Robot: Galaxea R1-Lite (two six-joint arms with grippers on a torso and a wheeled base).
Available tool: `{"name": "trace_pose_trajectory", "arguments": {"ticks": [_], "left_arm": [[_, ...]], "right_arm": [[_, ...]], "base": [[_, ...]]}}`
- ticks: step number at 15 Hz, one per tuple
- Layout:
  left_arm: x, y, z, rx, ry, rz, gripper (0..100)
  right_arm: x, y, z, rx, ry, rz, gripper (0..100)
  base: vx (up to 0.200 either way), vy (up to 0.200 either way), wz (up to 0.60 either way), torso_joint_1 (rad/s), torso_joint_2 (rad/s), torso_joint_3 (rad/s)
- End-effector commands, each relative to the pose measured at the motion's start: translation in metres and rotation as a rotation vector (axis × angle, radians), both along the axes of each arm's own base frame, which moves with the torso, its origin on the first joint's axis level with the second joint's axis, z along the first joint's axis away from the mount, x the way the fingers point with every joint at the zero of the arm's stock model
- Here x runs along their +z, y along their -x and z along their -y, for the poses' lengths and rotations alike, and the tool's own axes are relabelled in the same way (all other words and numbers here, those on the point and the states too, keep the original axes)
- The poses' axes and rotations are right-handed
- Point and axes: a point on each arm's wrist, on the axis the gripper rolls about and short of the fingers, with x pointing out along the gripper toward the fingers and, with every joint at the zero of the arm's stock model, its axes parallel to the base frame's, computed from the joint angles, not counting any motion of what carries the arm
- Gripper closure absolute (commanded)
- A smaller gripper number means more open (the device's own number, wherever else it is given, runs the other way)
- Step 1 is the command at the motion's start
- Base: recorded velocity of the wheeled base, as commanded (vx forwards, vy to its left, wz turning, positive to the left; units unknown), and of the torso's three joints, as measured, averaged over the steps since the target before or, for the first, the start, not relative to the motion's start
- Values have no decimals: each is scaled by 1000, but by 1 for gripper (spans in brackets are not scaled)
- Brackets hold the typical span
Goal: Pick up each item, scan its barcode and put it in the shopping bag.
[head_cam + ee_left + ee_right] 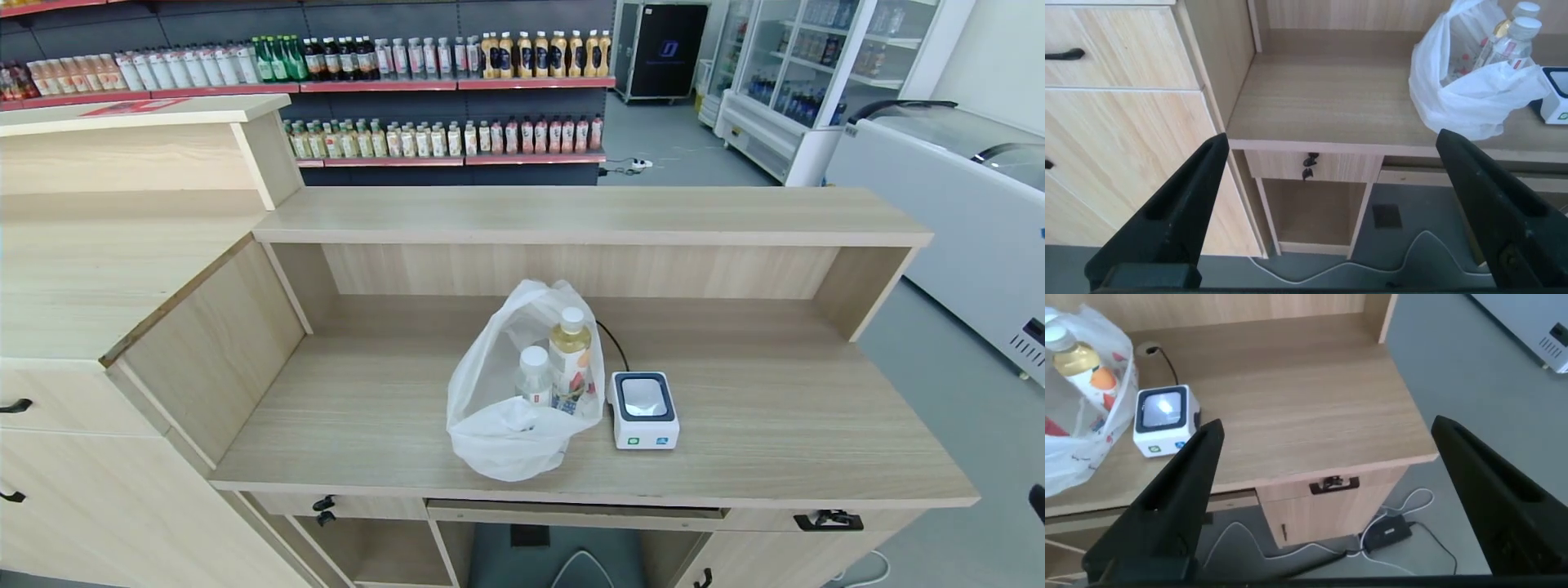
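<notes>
A white plastic shopping bag stands open on the wooden counter. Inside it stand two bottles: a yellow drink bottle and a shorter clear bottle, both white-capped. A white barcode scanner sits just right of the bag, its cable running back. My left gripper hangs open higher than the counter top, left of the bag. My right gripper is open too, high in front of the counter, near the scanner and bag.
A raised shelf runs along the counter's back with side walls at both ends. A taller cabinet with drawers stands to the left. Under the counter are drawers with black handles and cables on the floor. Freezers stand at right.
</notes>
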Motion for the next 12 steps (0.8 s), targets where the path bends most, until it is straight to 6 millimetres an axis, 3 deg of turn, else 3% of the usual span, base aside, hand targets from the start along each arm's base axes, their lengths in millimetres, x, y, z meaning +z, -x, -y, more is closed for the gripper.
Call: {"name": "trace_pose_trajectory", "arguments": {"ticks": [1, 12], "left_arm": [[0, 0, 0, 0, 0, 0, 0], [0, 0, 0, 0, 0, 0, 0]], "right_arm": [[-44, 47, -7, 51, 10, 105, 0], [-53, 49, -5, -13, -25, 59, 0]], "base": [[0, 0, 0, 0, 0, 0], [0, 0, 0, 0, 0, 0]]}}
